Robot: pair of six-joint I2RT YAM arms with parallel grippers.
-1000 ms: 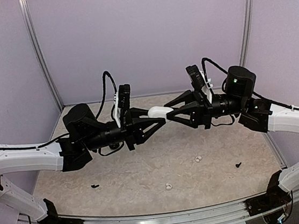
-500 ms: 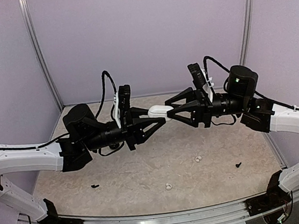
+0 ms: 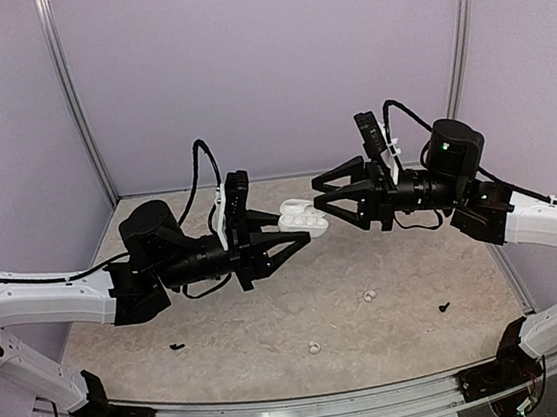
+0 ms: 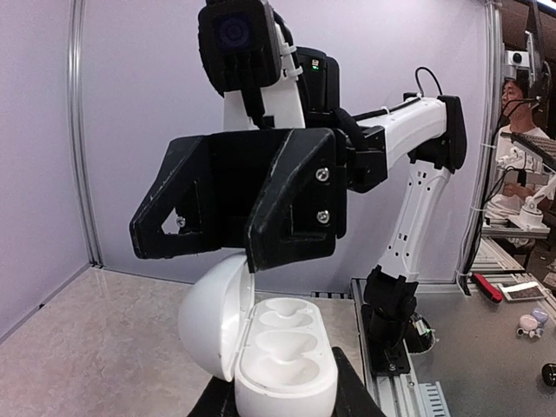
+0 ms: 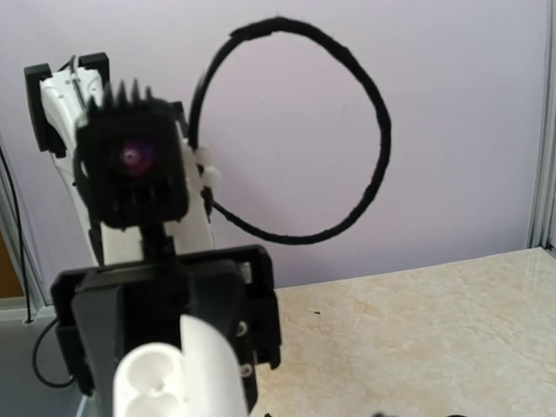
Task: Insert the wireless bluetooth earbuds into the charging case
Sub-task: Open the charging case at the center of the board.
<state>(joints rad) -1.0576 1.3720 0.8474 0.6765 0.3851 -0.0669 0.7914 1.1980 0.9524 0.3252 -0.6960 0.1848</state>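
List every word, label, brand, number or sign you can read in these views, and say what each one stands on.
No text can be read in any view.
charging case: plain white inside and out, no brand or marking in view.
bench clutter at the right edge of the left wrist view: too small and blurred to read.
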